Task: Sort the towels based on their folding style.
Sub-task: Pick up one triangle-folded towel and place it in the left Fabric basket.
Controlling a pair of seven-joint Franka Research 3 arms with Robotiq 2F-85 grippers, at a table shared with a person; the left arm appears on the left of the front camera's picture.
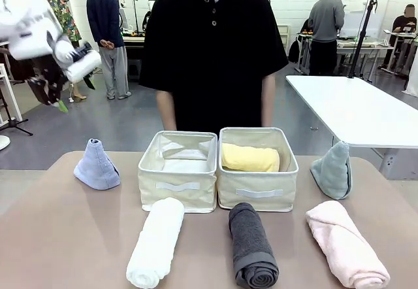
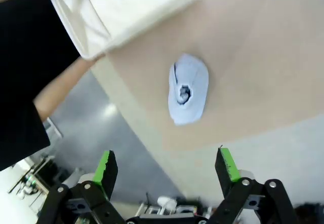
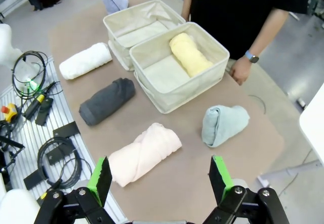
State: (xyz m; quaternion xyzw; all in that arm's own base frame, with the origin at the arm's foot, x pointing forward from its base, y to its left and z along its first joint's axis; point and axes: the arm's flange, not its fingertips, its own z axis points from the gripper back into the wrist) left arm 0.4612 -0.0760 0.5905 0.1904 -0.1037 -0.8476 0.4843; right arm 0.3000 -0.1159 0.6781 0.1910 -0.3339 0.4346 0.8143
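A yellow rolled towel (image 1: 250, 158) (image 3: 190, 54) lies in the right cream bin (image 1: 258, 194) (image 3: 177, 89). The left bin (image 1: 176, 187) (image 3: 114, 19) holds no towel. In front of the bins lie a white roll (image 1: 155, 242) (image 3: 85, 60), a dark grey roll (image 1: 251, 245) (image 3: 106, 101) and a pink roll (image 1: 346, 243) (image 3: 144, 153). A light blue cone (image 1: 96, 165) (image 2: 188, 88) stands left of the bins, a grey-green cone (image 1: 333, 171) (image 3: 224, 124) right of them. My left gripper (image 1: 68, 96) (image 2: 167, 165) hangs open high over the blue cone. My right gripper (image 3: 161, 178) is open high up, off to the side of the pink roll.
A person in black stands at the far edge behind the bins, forearm (image 2: 61, 87) and hand (image 3: 239, 71) near the table. Cables and small devices (image 3: 30, 77) lie on a ribbed strip along the robot's side. A white table (image 1: 359, 109) stands at the right.
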